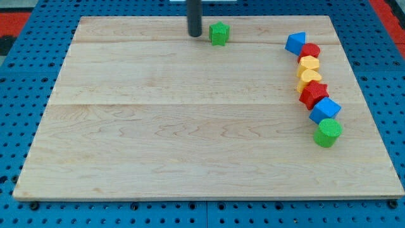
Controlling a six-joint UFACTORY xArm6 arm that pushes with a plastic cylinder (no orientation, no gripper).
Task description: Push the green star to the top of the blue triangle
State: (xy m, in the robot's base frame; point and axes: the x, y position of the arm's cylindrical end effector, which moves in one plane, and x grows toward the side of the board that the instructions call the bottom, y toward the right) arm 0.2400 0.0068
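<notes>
My tip [194,35] rests on the wooden board [158,139] near the view's top edge, just to the view's left of the green star [219,33] — close beside it, though whether the two touch I cannot tell. That placement makes sense as a judgement: the star has to travel toward the view's right, so the rod stands on the side opposite the goal, ready to shove from behind. The goal is the blue triangle [295,43], which sits well apart from the star, at the upper end of a curving chain of blocks near the board's right edge. Below the triangle, each piece touching or nearly touching the next, come a small red block [311,50], a yellow block [309,64], a second yellow block [309,78], a red star [313,94], a blue cube [325,109] and, at the bottom, a green block [328,133] of rounded shape. The star already lies slightly higher in the view than the triangle, so a mostly sideways push should carry it to the spot above the triangle; the risk, as I judge it, is clipping the triangle and disturbing the chain. There is no claw on this arm, only the straight dark rod, so nothing is open, closed or clamped. No bowl, tray or box is in view — every block lies loose on the flat board, which rests on a blue pegboard table [25,25].
</notes>
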